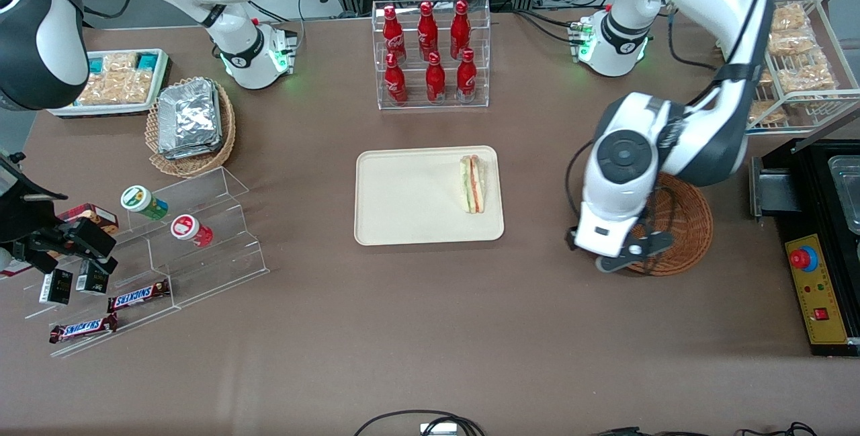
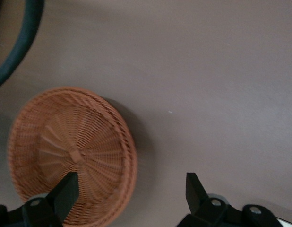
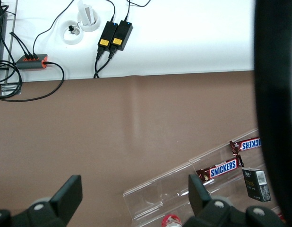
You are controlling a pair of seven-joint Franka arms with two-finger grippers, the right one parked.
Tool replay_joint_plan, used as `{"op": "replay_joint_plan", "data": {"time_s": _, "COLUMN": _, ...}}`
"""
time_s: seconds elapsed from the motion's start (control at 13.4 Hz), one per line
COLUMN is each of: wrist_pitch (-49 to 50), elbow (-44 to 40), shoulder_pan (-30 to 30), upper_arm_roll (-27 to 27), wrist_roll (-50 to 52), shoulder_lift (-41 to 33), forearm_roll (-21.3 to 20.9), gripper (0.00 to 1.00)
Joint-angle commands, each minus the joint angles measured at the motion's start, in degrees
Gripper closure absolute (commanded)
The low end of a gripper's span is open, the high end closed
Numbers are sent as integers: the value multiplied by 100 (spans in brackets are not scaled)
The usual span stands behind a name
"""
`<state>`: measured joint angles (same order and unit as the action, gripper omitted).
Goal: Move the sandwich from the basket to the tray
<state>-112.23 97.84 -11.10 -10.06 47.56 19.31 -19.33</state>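
Note:
The sandwich [image 1: 473, 183], a white-bread wedge with orange and green layers, lies on the cream tray [image 1: 410, 201] near the tray edge toward the working arm. The reddish-brown wicker basket [image 1: 685, 228] [image 2: 70, 151] sits on the table toward the working arm's end, and nothing shows inside it. My left gripper [image 1: 628, 258] [image 2: 132, 189] hangs above the basket's rim on the side nearer the tray. Its fingers [image 2: 65, 191] stand wide apart, open, with only basket rim and bare table between them.
A clear rack of red bottles [image 1: 430, 53] stands farther from the camera than the tray. A tan basket with foil packs [image 1: 191, 120] and a clear stepped stand with snacks [image 1: 175, 248] lie toward the parked arm's end. A black control box [image 1: 816, 288] sits beside the reddish basket.

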Motion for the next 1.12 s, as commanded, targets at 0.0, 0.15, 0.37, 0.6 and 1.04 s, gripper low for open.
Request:
{"op": "replay_joint_plan", "data": {"time_s": 0.0, "wrist_pitch": 307, "elbow": 60, "shoulder_pan": -33, "upper_arm_roll": 354, "wrist_roll": -561, "shoulder_lift": -331, "forearm_roll": -10, "gripper": 0}}
{"op": "replay_joint_plan", "data": {"time_s": 0.15, "wrist_pitch": 403, "elbow": 51, "shoulder_pan": -33, "upper_arm_roll": 636, "wrist_roll": -1010, "shoulder_lift": -515, "forearm_roll": 164, "gripper": 0}}
{"op": "replay_joint_plan", "data": {"time_s": 0.37, "wrist_pitch": 667, "elbow": 68, "shoulder_pan": -24, "upper_arm_roll": 935, "wrist_roll": -1573, "shoulder_lift": -797, "forearm_roll": 315, "gripper": 0}}
{"op": "replay_joint_plan", "data": {"time_s": 0.6, "wrist_pitch": 772, "elbow": 113, "shoulder_pan": 528, "upper_arm_roll": 822, "wrist_roll": -2283, "shoulder_lift": -1157, "forearm_roll": 726, "gripper": 0}}
{"op": "replay_joint_plan", "data": {"time_s": 1.04, "wrist_pitch": 1405, "elbow": 7, "shoulder_pan": 1513, "upper_arm_roll": 541, "wrist_roll": -4323, "shoulder_lift": -2018, "forearm_roll": 1554, "gripper": 0}}
